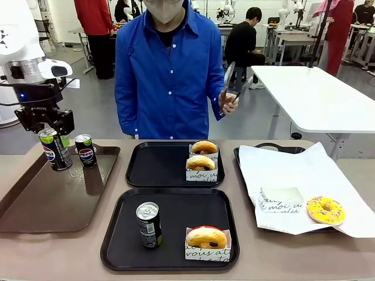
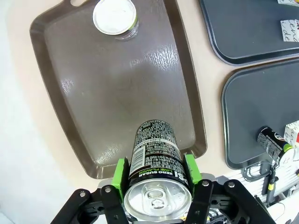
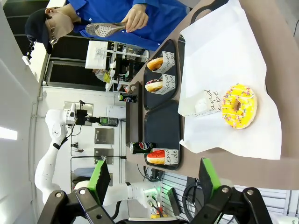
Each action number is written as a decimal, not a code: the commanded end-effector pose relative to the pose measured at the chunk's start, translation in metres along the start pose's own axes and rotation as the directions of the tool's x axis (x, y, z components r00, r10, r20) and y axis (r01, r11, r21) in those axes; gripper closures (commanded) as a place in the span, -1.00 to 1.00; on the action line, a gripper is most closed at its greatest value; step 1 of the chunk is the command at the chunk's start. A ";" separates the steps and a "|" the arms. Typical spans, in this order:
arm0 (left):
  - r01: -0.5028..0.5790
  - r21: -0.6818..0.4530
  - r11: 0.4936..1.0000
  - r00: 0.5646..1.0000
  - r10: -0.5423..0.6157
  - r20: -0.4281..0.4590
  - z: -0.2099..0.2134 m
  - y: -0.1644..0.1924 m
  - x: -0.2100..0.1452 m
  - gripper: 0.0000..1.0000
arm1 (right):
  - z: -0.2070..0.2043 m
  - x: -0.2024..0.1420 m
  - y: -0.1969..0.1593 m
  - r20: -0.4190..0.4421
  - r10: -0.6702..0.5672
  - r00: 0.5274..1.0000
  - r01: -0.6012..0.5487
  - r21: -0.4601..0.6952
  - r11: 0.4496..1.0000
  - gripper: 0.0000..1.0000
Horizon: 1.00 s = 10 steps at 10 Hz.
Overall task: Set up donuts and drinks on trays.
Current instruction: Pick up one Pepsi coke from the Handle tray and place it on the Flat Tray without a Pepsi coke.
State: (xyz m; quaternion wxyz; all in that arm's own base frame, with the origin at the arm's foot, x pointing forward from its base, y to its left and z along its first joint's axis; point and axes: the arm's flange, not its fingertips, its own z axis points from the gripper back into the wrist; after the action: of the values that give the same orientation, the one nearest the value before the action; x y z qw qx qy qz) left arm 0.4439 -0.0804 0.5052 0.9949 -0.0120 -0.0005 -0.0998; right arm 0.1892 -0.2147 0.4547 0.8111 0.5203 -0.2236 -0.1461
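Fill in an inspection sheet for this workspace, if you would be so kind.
surface: tan table carrying four trays.
job's things: near matte black tray holds a black soda can and a sleeved golden donut; far matte black tray holds two sleeved donuts, no can.
clutter: glossy brown tray with a second can; paper-lined tray with a yellow sprinkled donut and an empty sleeve.
tools: left tool shut on a third can over the brown tray; right tool open, empty.
cables: loops beyond the table's edge.
surroundings: person in blue shirt holding metal tongs.
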 end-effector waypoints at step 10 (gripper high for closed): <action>0.335 0.008 0.942 0.940 -0.335 0.058 -0.023 -0.144 0.061 -0.16 | 0.001 0.003 0.000 0.011 0.015 1.000 -0.015 0.028 0.999 -1.00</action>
State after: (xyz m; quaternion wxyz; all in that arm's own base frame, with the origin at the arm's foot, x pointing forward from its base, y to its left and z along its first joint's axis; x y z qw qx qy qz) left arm 0.4661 -0.2216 0.4857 0.9655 -0.0129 -0.0260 -0.2586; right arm 0.1891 -0.2148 0.4548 0.8112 0.5202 -0.2237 -0.1460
